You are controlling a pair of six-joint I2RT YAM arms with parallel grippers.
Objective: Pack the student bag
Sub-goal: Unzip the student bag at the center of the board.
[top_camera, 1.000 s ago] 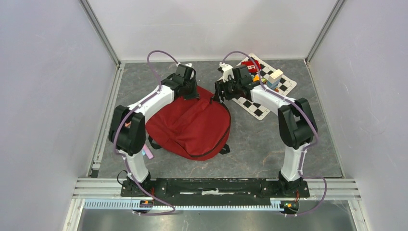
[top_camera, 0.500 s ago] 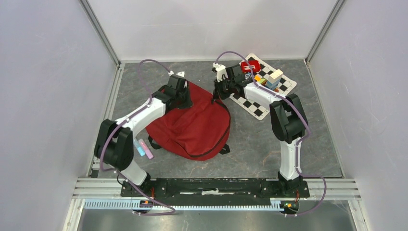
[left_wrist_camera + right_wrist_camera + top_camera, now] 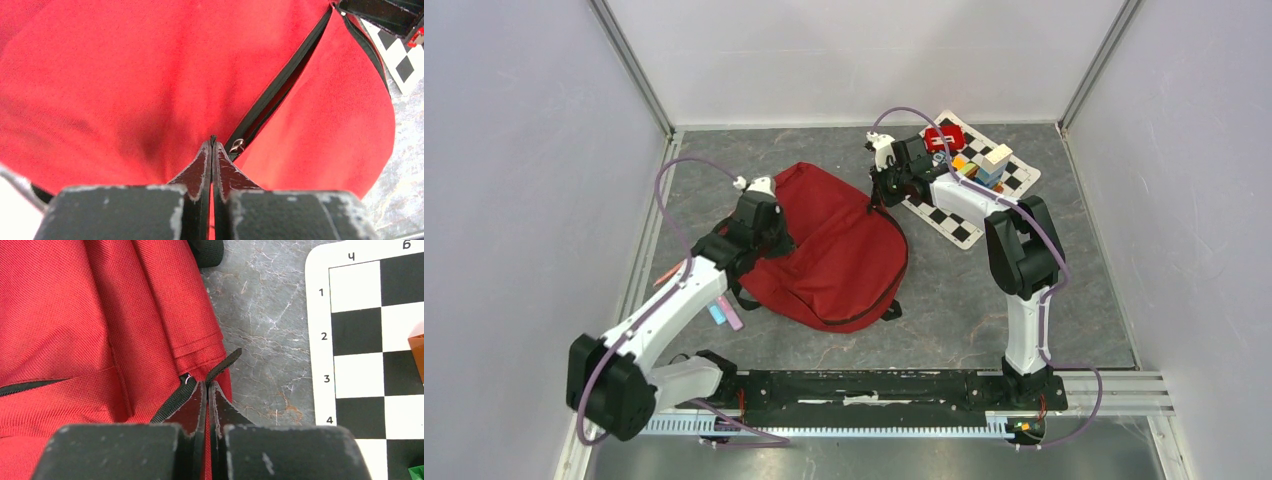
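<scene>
The student bag (image 3: 834, 260) is a large dark-red backpack lying flat in the middle of the floor. My left gripper (image 3: 772, 235) is over the bag's left side. In the left wrist view this gripper (image 3: 213, 141) is shut on a small black zipper pull, with the metal slider ring (image 3: 236, 146) just beside it. The black zipper line (image 3: 290, 75) runs from there to the far corner. My right gripper (image 3: 874, 205) is at the bag's far right corner, shut (image 3: 207, 384) on a black fabric tab (image 3: 227, 361) at the zipper's end.
A chessboard mat (image 3: 969, 225) lies at the back right with a red toy block (image 3: 944, 137) and several coloured blocks on it. Its edge (image 3: 320, 340) shows close to my right gripper. Pink and blue pens (image 3: 724, 313) lie on the floor left of the bag.
My right gripper shut on the black tab at the bag's corner. My left arm swung left and nearer with its jaws shut, from the bag's top to its left side.
</scene>
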